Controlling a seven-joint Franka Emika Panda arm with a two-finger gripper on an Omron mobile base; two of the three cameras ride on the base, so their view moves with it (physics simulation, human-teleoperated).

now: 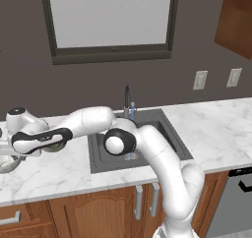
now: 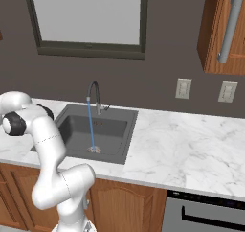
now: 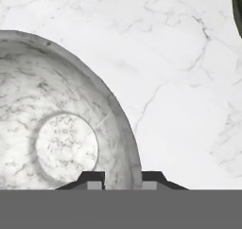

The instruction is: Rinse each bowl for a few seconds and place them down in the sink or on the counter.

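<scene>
**Claw straddling rim of marbled bowl, left of sink**

Arm is reaching far left over the surface [image 1: 216,129], away from the sink [image 1: 170,133], because the marbled bowl [image 3: 56,124] is sitting there on the marble. In the left base view the marbled bowl [image 1: 7,162] is showing at the picture's left edge, just under the hand. Water [image 2: 91,125] is running from the faucet [image 2: 94,94] into the basin, ready for rinsing.

Claw [image 3: 123,178] is looking straight down, one tip inside the rim, one outside, jaws standing narrow with the wall between them. Looks like pinching the rim; firm hold not confirmable. Dark edge of another object [image 3: 237,10] is showing at top right, likely the second bowl.
</scene>
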